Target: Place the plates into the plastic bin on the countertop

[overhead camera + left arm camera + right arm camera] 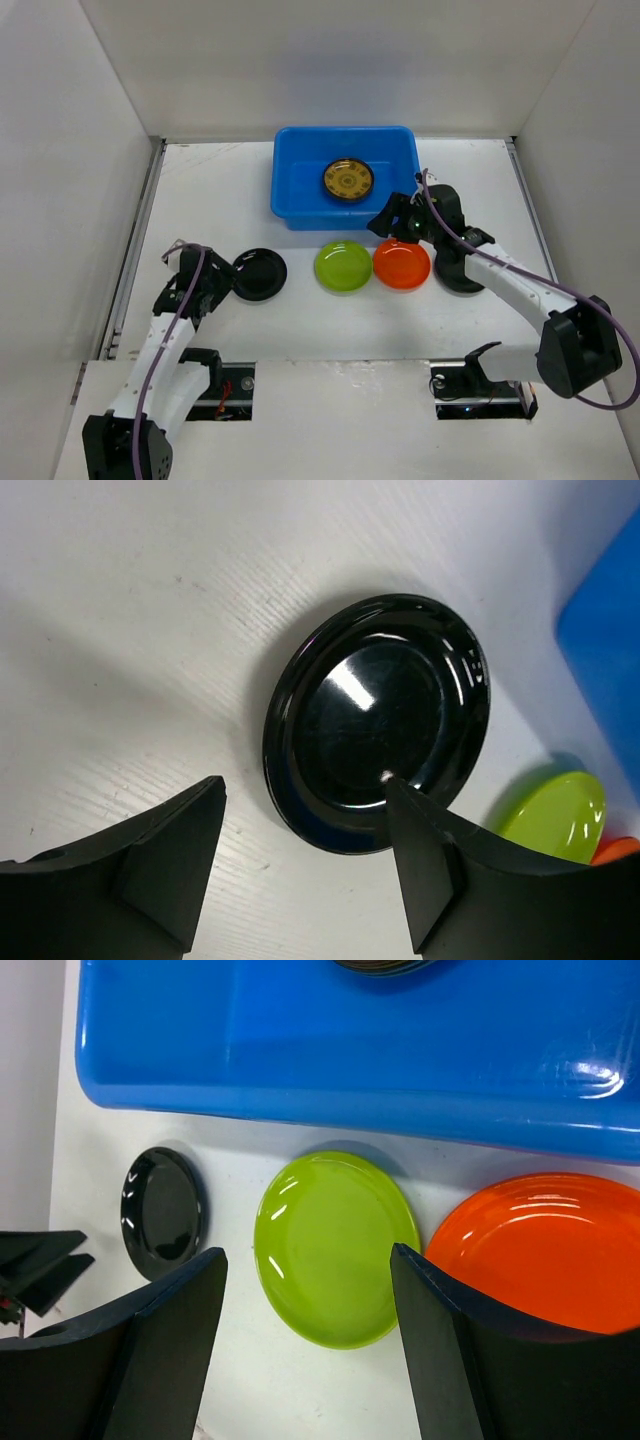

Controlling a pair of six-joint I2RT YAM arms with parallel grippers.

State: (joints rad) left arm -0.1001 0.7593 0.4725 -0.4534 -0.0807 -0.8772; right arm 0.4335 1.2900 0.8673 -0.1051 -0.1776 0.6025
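Observation:
The blue plastic bin (296, 190) stands at the back of the white countertop (220, 190), with a yellow-brown patterned plate (348, 180) in it. In front of it lie a black plate (260, 274), a lime green plate (343, 266) and an orange plate (401, 265). My left gripper (222, 282) is open and empty at the black plate's (380, 720) near-left rim. My right gripper (390, 225) is open and empty next to the orange plate (545, 1250) and the bin's front wall (350, 1050). The blue-grey plates are out of view.
A dark round thing (462, 278), perhaps a second black plate, lies partly under the right arm. White walls close in the left, back and right. The left gripper (40, 1265) shows at the left edge of the right wrist view, beside the black plate (162, 1210).

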